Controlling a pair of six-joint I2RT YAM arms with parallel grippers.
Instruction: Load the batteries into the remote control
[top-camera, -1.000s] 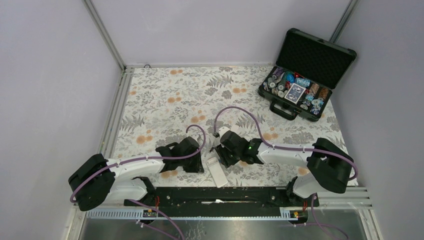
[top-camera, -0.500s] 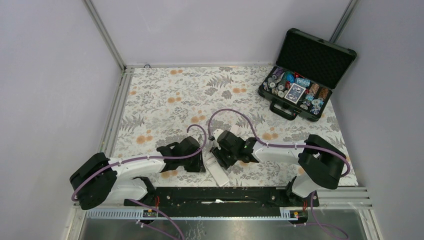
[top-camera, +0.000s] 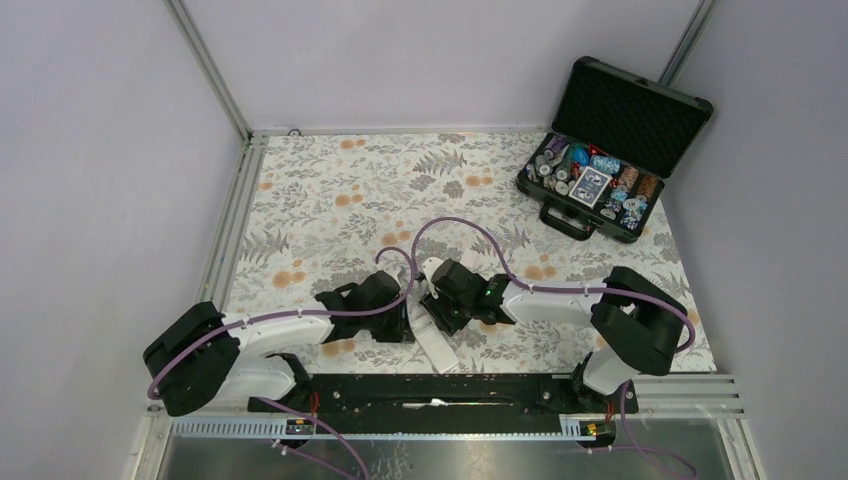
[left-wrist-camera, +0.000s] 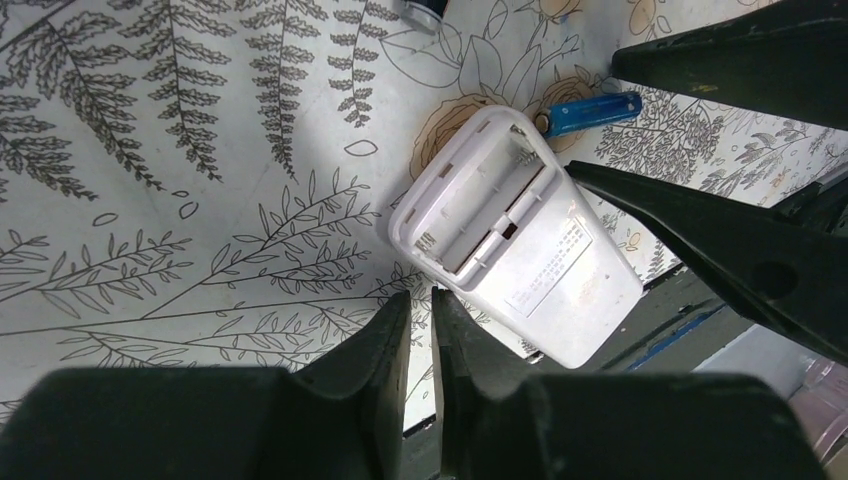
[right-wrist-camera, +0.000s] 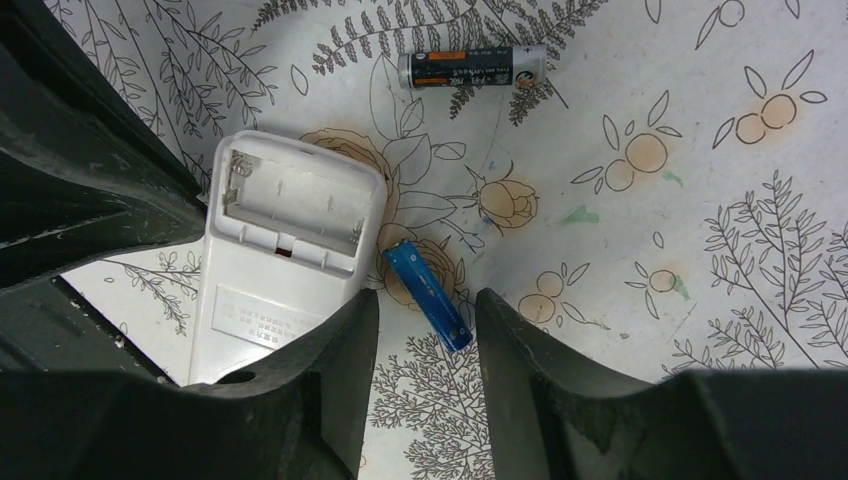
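Observation:
The white remote control lies back up near the table's front edge, its battery compartment open and empty; it also shows in the left wrist view and the top view. A blue battery lies beside its right side, also visible in the left wrist view. A dark battery lies farther off. My right gripper is open, low over the cloth, its fingers astride the blue battery's near end. My left gripper is shut and empty, just left of the remote.
An open black case with poker chips and cards stands at the back right. A black mounting rail runs along the near edge, right in front of the remote. A metal frame post borders the left side.
My right gripper has hardly moved. The left arm has hardly moved.

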